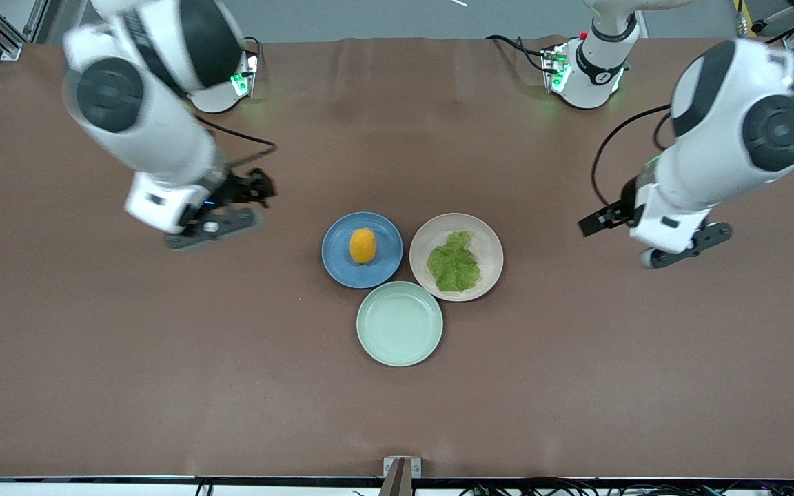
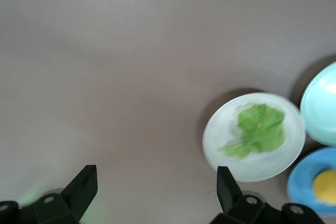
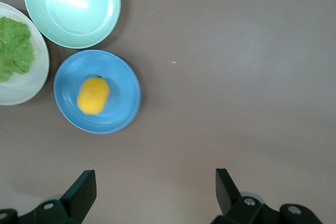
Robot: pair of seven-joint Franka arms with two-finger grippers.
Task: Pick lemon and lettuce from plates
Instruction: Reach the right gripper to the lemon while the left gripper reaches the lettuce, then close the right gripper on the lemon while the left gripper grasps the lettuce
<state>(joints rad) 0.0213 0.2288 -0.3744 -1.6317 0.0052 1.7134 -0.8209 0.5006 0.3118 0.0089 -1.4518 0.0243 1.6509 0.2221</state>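
The lemon (image 1: 362, 245) lies on the blue plate (image 1: 342, 258) at mid-table. The lettuce (image 1: 453, 262) lies on the beige plate (image 1: 488, 242) beside it, toward the left arm's end. My right gripper (image 1: 214, 224) hangs over bare table toward the right arm's end, apart from the blue plate; it is open and empty (image 3: 156, 184). Its wrist view shows the lemon (image 3: 93, 95) on the blue plate (image 3: 123, 108). My left gripper (image 1: 683, 248) hangs over bare table toward the left arm's end, open and empty (image 2: 156, 184). Its wrist view shows the lettuce (image 2: 258, 129) on the beige plate (image 2: 220, 140).
An empty pale mint-green plate (image 1: 400, 323) sits nearer the front camera, touching both other plates. The brown table cover (image 1: 163, 358) stretches bare all round the plates. The arm bases (image 1: 586, 69) stand at the table's back edge.
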